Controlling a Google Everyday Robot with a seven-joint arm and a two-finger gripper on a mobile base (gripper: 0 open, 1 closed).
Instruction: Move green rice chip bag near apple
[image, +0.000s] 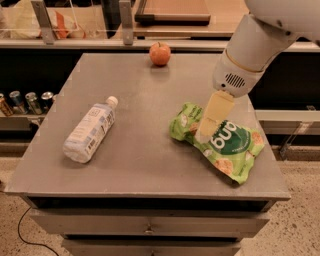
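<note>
green rice chip bag (231, 148) | gripper (204, 133) at its left end, grip unclear

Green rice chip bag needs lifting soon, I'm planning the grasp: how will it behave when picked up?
The green rice chip bag looks crinkled and puffy, so probably light and floppy, sagging when pinched. Lying flat, it should slide rather than roll. The tool is at its left end.

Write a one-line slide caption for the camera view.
Gripper over the left end of the green rice chip bag; apple far behind, clear bottle lying at left.
</note>
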